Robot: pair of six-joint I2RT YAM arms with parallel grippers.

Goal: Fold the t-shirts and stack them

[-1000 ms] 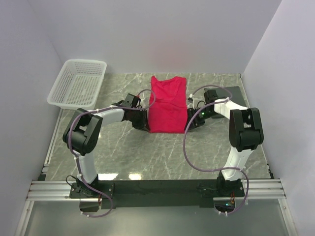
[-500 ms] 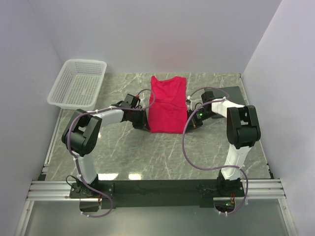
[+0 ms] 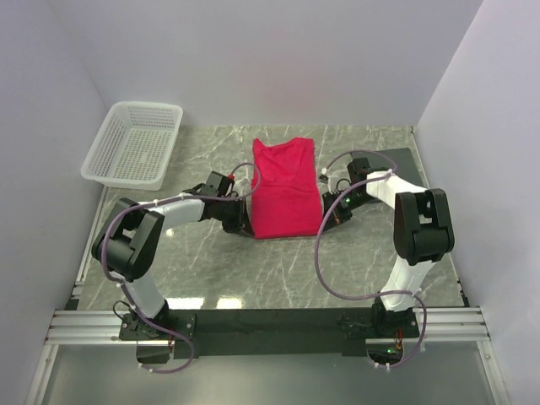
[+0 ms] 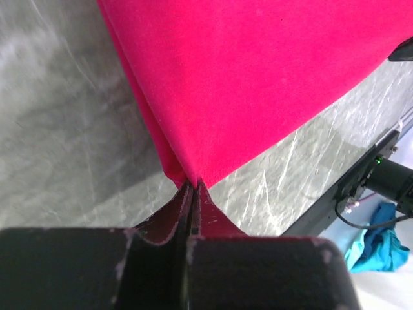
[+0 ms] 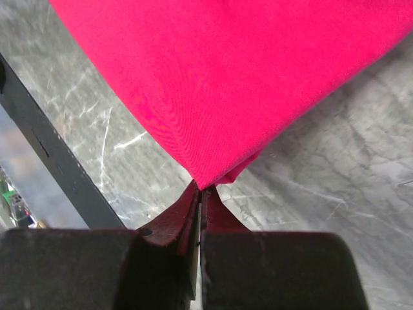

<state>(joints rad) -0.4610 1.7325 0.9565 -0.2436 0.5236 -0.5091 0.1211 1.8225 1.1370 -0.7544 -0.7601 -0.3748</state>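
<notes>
No readable text, labels, brands, numbers or signs in any view, nothing legible anywhere

Left claw (image 3: 245,226) and right claw (image 3: 326,223) seemingly grip t-shirt (image 3: 285,190).

White mesh basket (image 3: 135,145) at ten o'clock on the grey marble tabletop (image 3: 278,270), black mat (image 3: 403,158) at two o'clock, aluminium rail (image 3: 84,325) along six o'clock, pale walls (image 3: 270,59) around.
</notes>
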